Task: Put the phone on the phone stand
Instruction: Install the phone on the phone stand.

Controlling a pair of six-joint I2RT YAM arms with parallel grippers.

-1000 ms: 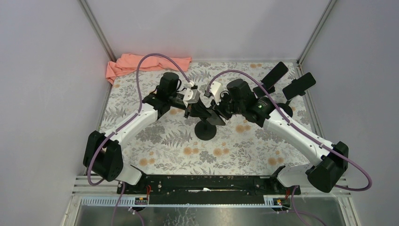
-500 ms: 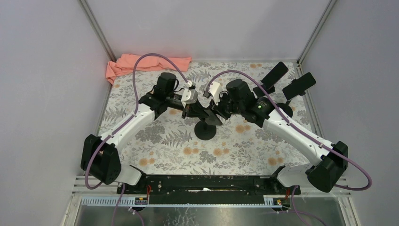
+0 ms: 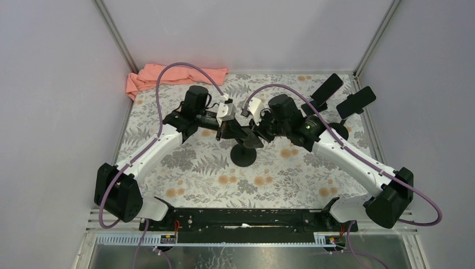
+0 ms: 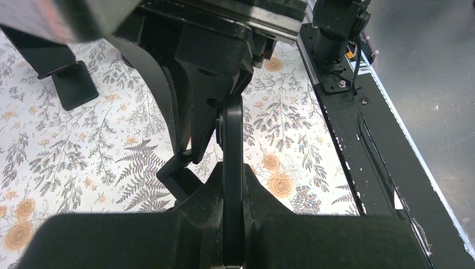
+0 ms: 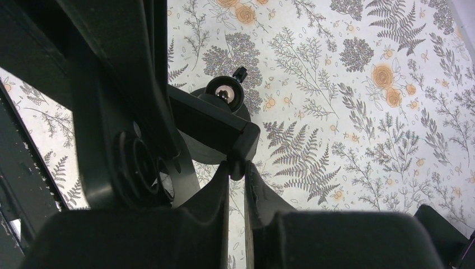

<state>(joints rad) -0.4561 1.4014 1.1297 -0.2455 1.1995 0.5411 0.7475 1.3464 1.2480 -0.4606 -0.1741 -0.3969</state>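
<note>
Left claw first: we see its fingers closed hard on the phone, with no gap on either side of it. From the left wrist the phone shows edge-on, a thin dark slab running away from the fingers toward the black body of the other arm. Our right claw is all but shut as well, nipping the edge of the stand's cradle. So the phone is held by the left claw alone, while the right claw holds the stand.

From above, the phone sits over the middle of the table, raised off the flowered surface and directly above the round base of the stand. From the right wrist we see the stand's ball joint just beyond the cradle's far edge. We cannot tell whether the phone touches the stand's cradle or hangs just clear of it, because the claws hide that spot.

Near the table's far right corner a second phone and a third phone are propped at a tilt, side by side and well apart from the claws. A salmon cloth lies crumpled at the far left corner, against the back wall. One purple cable arcs high over the left arm to its wrist, and another cable loops over the right arm.
</note>
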